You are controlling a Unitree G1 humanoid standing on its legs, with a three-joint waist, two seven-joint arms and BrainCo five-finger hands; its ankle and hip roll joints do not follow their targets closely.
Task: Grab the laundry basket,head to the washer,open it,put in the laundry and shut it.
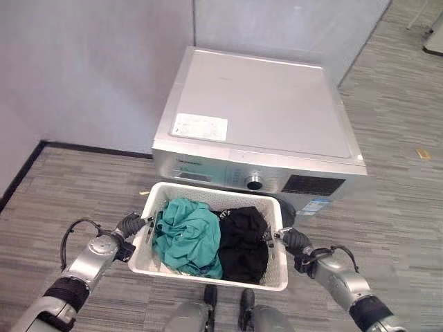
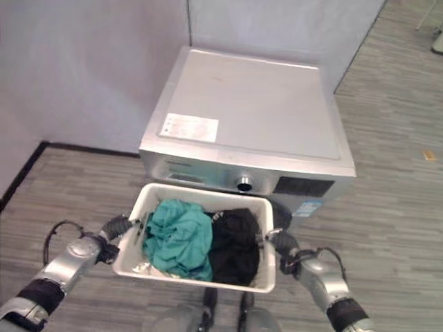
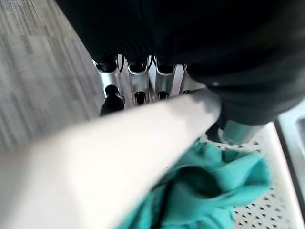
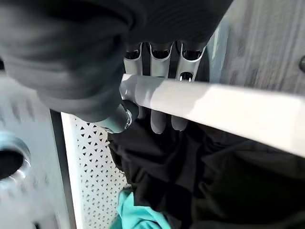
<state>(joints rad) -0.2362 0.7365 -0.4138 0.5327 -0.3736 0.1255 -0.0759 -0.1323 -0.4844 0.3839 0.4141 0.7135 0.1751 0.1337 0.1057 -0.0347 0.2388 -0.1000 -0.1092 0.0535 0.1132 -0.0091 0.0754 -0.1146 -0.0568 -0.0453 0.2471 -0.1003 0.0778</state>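
The basket [image 1: 208, 273] was held off the floor [image 1: 83, 187] between both hands, just in front of the washer [image 1: 259, 117], its far rim near the control panel. The left hand [image 1: 130, 225] gripped the left rim, fingers [image 3: 138, 81] hooked under the edge; the right hand [image 1: 294, 241] did the same on the right rim, fingers [image 4: 159, 71] curled under the white bar with the thumb on top.

Inside lay a teal garment [image 1: 187, 235] on the left and a black garment [image 1: 243, 242] on the right, touching and loosely bunched.

The basket looked like stiff, thin perforated plastic, probably light even loaded, with smooth rims that could slip under a loose grip. The clothes were soft and limp; each would best be pinched at a raised fold near the top of the heap, and could drape or snag when lifted.
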